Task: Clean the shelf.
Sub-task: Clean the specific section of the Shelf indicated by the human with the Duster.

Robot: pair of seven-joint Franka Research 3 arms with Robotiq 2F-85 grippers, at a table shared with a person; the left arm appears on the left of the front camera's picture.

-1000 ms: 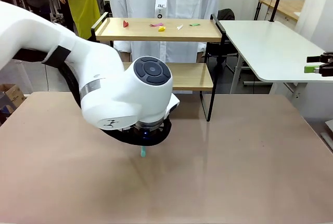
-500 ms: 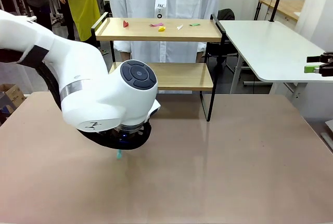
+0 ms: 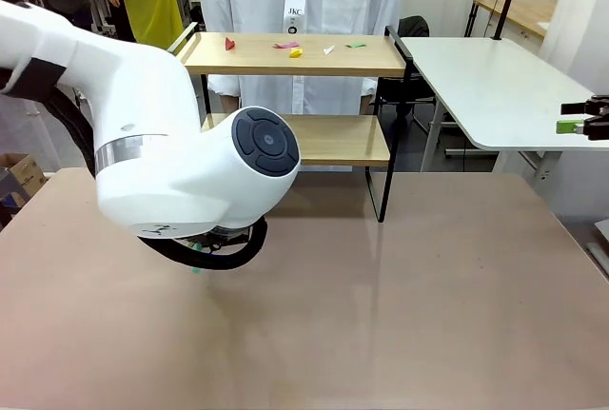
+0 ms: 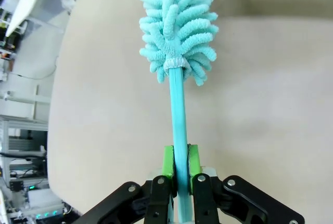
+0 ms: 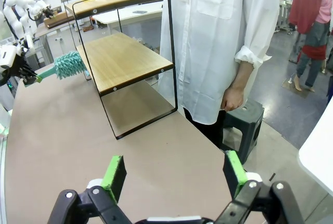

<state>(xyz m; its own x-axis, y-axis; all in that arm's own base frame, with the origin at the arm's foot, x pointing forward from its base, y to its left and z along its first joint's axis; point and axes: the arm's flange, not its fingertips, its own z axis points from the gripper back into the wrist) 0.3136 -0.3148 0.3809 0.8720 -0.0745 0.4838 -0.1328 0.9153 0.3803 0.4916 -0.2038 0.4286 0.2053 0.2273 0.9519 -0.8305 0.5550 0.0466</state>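
Shelf (image 3: 257, 66) top board carries scraps (image 3: 295, 51), uncleaned; left tool (image 4: 180, 161), clamped on teal duster (image 4: 177, 26), hangs before it; right tool (image 5: 174, 174) apart.

The left arm (image 3: 181, 172) has swung leftward, carrying the teal duster (image 4: 177, 37) away from mid-table.

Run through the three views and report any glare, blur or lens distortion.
Front view: pale streaks of reflected light on the table, even lighting, the left arm looming large near the lens. Left wrist view: the duster sharp, the table's edge bent by the wide angle. Right wrist view: the shelf frame leaning and stretched, no motion blur that I can see.
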